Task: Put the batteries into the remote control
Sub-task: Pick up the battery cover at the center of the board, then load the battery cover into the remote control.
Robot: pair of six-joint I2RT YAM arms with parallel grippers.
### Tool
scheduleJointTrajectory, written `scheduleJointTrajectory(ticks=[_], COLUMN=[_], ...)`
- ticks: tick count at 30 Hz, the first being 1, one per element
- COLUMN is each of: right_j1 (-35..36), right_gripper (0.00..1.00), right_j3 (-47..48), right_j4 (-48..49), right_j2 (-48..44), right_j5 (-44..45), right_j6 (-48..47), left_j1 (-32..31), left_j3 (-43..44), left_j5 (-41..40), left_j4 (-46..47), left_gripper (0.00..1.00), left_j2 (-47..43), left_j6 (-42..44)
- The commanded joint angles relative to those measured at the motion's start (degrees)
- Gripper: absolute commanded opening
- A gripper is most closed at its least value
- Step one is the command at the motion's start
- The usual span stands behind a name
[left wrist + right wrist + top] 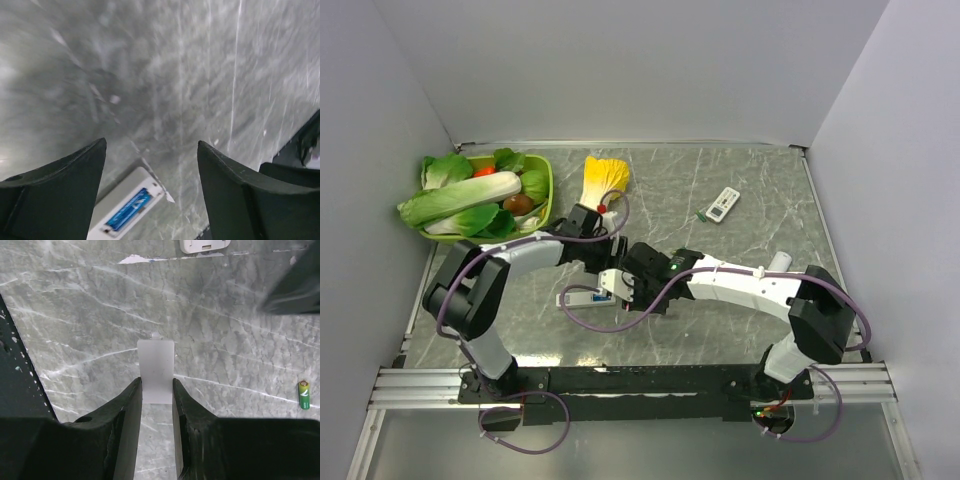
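A white remote [582,297] lies face down in the middle of the table, back open, with a blue battery [129,208] in its compartment. My left gripper [151,145] is open and empty above it, the remote [125,210] showing between its fingers. My right gripper [157,382] is shut on a flat white battery cover [156,369], just right of the remote, whose end [205,245] shows at the top of the right wrist view. A green battery [303,394] lies loose on the table to the right of that gripper. In the top view the two grippers, left [610,252] and right [625,285], are close together.
A second white remote [722,204] lies at the back right with a small green thing [701,216] beside it. A green basket [546,205] of toy vegetables stands at the back left, a yellow toy vegetable [603,180] next to it. A white cylinder [778,262] lies by the right arm.
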Motion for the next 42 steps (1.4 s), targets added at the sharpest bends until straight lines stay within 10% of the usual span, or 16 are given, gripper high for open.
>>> scheduleJointTrajectory(ticks=[1,20,42], right_j1=[-0.08,-0.07,1.86], right_gripper=[0.20,0.20,0.20], right_j3=[1.19,3.13,20.08], right_j4=[-1.20,-1.55,-4.10], right_j2=[-2.92,-3.54,11.65], right_j5=[0.22,-1.80,-6.11], right_j6=[0.35,0.97,24.52], left_j1=[-1.81,-5.77,19.63], left_j3=[1.42,-4.48,-16.33], left_j5=[5.19,3.82,-12.65], left_j4=[-1.46,-0.58,7.94], left_gripper=[0.76,0.80,0.83], left_j2=[0.65,-7.86,-23.26], left_j6=[1.00,-6.37,-17.98])
